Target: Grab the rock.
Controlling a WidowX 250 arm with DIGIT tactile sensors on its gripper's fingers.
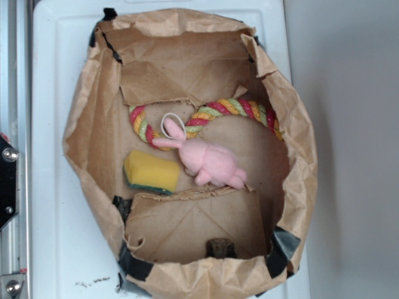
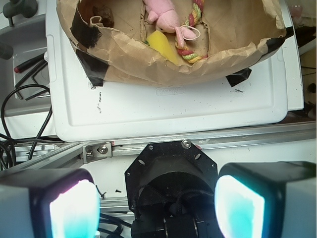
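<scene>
The rock point(image 1: 221, 247) is a small dark brown lump on the near paper flap inside the brown paper bag point(image 1: 87, 124), close to the bag's bottom rim. The wrist view shows the rock point(image 2: 102, 17) at the top left, just behind the bag's wall. My gripper point(image 2: 158, 208) hangs far back from the bag, over the robot's base. Its two fingers point(image 2: 72, 208) stand wide apart with nothing between them. The exterior view does not show the gripper.
Inside the bag lie a pink plush rabbit point(image 1: 209, 161), a yellow-and-green sponge point(image 1: 151, 171) and a multicoloured rope point(image 1: 234, 109). The bag rests on a white tray point(image 2: 173, 106). Black tape patches point(image 1: 280, 246) hold the bag's rim. A metal rail point(image 2: 148, 144) and cables point(image 2: 20, 99) lie near the base.
</scene>
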